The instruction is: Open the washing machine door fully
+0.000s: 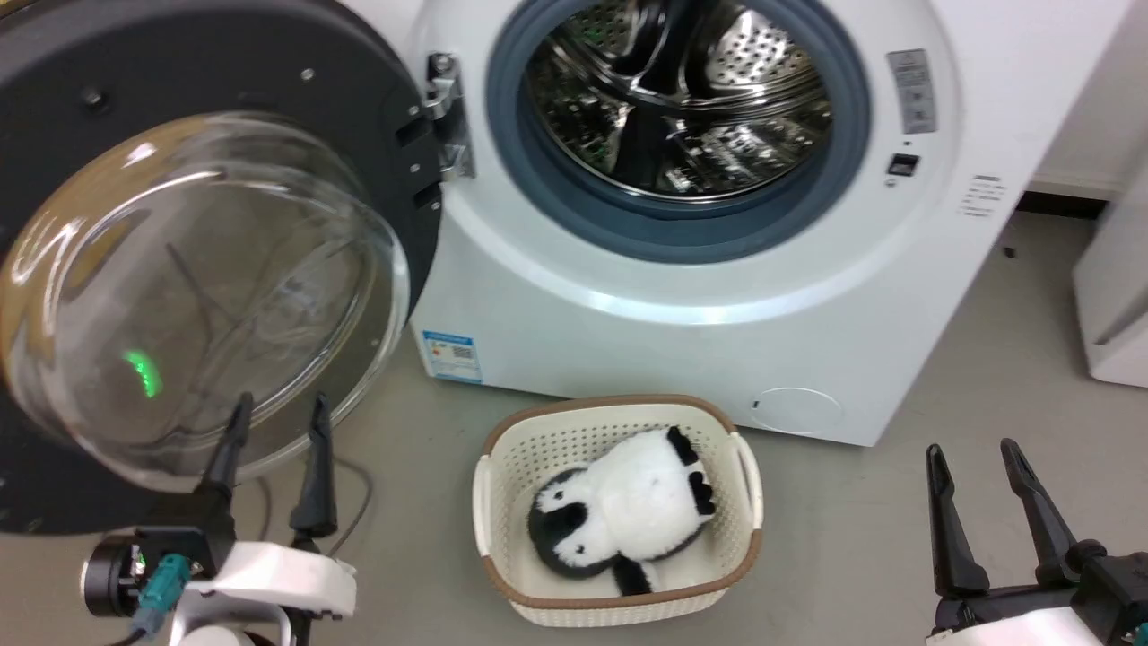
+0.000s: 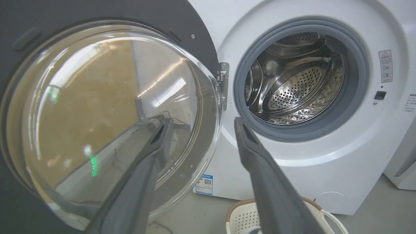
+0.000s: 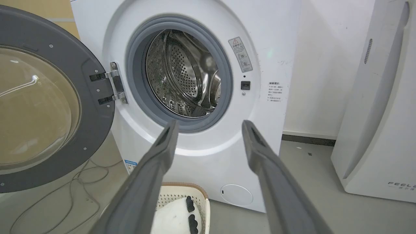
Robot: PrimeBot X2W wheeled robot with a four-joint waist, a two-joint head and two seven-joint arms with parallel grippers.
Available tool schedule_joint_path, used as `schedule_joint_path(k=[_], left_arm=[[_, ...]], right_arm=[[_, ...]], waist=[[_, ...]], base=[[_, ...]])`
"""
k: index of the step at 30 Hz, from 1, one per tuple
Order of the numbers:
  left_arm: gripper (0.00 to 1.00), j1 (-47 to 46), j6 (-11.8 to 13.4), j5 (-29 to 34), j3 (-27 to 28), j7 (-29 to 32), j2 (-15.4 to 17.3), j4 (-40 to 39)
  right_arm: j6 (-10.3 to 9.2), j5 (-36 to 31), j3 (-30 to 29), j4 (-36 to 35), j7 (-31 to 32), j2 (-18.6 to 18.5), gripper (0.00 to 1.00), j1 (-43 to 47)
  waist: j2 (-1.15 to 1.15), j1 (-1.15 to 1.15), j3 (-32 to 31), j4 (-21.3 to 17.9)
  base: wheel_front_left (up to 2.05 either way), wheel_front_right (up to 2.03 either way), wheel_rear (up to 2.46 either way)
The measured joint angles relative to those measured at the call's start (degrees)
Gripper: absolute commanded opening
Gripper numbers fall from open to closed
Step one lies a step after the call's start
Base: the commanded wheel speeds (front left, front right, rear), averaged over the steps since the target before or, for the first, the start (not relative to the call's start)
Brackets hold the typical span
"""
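The washing machine door stands swung wide to the left on its metal hinge, its clear glass bowl bulging toward me. The white washing machine shows its grey gasket and steel drum. My left gripper is open just in front of the bowl's lower edge; in the left wrist view the left finger overlaps the glass bowl, touching or not I cannot tell. My right gripper is open at the lower right, holding nothing, and points at the drum.
A cream basket with a black-and-white plush toy sits on the grey floor before the machine. A white FEELAIR appliance stands to the right. Cables lie on the floor under the door.
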Motion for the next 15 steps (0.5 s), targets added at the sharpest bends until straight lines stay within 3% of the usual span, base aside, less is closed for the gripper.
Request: schedule_joint_path(k=[15], left_arm=[[1.00, 3.5, -0.1, 1.5, -0.5, 0.0, -1.4, -0.1]], right_arm=[[0.00, 0.6, 0.7, -0.3, 0.0, 0.0, 1.00, 0.8]], waist=[[0.00, 0.00, -1.3, -7.9]], base=[[0.00, 0.00, 0.00]])
